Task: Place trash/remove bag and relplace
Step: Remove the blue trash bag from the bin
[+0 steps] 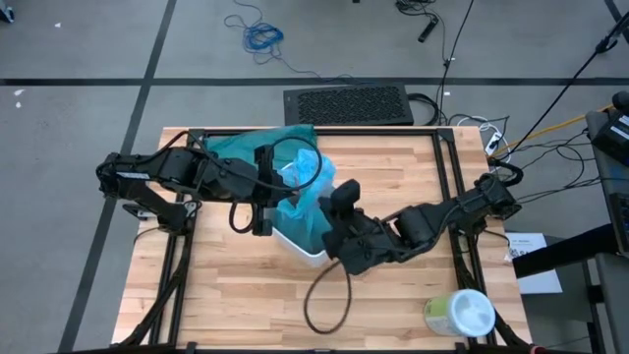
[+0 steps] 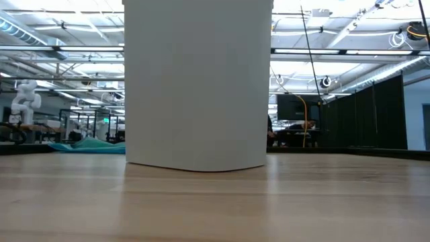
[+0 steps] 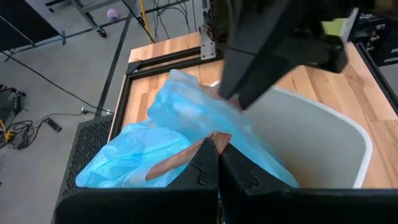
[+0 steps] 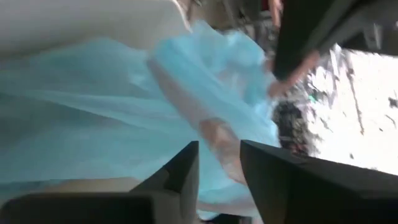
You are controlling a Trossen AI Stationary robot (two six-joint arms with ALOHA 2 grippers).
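A white bin stands mid-table and fills the low view. The light-blue bag sits in it, its top bunched up above the rim. The bag's brown drawstring band shows along its rim. My left gripper is at the bin's left side, shut on the bag. My right gripper is at the bin's right side, with bag film between its fingers. The red bottle does not show. My left gripper pinches the bunched top of the bag between its two fingers, coming from the table's left. The film rises out of the bin. My right gripper has bunched film between its slightly parted fingers; it comes from the bin's right side. How many layers it has, I cannot tell.
A darker teal-green bag lies on the table behind the bin, toward the far edge, and also shows low. A white-and-green wipes tub stands near the table's near right corner. Bare wood lies in front of the bin.
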